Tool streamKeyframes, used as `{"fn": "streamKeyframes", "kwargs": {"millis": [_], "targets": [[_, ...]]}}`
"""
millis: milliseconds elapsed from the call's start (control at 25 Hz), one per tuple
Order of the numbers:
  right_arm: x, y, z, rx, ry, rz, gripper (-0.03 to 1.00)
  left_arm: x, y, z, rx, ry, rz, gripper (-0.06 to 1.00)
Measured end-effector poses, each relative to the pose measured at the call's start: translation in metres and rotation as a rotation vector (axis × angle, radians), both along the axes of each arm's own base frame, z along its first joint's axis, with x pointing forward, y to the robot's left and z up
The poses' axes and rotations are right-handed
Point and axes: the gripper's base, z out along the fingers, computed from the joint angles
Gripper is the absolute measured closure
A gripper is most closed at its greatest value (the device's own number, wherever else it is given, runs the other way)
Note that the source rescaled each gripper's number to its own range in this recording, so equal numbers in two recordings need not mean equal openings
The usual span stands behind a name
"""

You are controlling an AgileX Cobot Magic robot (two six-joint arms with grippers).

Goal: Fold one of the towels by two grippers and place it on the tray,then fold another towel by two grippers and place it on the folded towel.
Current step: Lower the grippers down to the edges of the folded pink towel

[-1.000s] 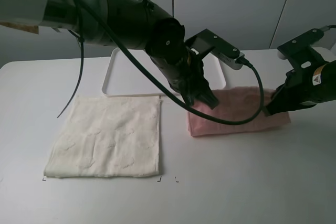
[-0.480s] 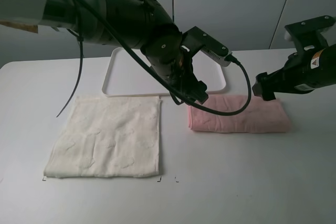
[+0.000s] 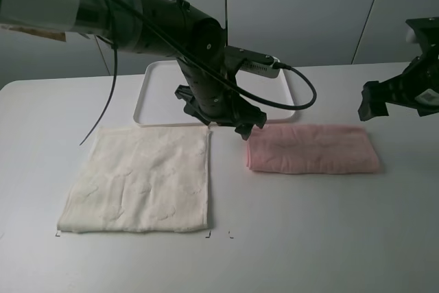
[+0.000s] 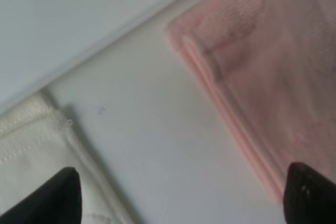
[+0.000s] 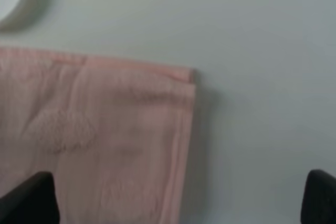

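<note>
**Grippers release pink towel after first fold; tray not yet reached**

On the smooth white table [image 3: 329,238], the flat-bottomed white rectangular plastic tray [image 3: 164,94] at the far side holds nothing, and the cream terry towel [image 3: 140,180], nubbly and embossed, lies spread square at near left. The pink terry towel [image 3: 312,149] lies to the right of it as a doubled strip with stacked hems, just near of the tray's right corner. A second ago both arms pressed its ends. Now the left gripper [image 3: 243,130] and right gripper [image 3: 368,104] have lifted clear, each with jaws wide apart and holding nothing. The fold looks done. The carry to the tray remains.
</note>
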Motion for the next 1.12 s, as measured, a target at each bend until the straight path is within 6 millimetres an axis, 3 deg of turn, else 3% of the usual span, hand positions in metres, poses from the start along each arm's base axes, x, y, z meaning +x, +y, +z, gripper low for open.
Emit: {"fn": "streamKeyframes", "kwargs": {"millis": [360,640,880,1120], "targets": [[0.004,0.001,-0.018,0.043,0.174,0.012,-0.03,0.015,-0.016,0.011,0.012,0.025,0.02,-0.04],[0.021,0.004,-0.027,0.069,0.23,-0.004,-0.03,0.032,-0.032,-0.005,0.074,0.074,0.031,-0.04],[0.028,0.004,-0.033,0.068,0.242,-0.002,-0.03,0.033,-0.034,-0.038,0.14,0.139,0.04,-0.04],[0.031,0.004,-0.042,0.066,0.258,0.0,-0.03,0.034,-0.035,-0.044,0.142,0.145,0.044,-0.04]]}}
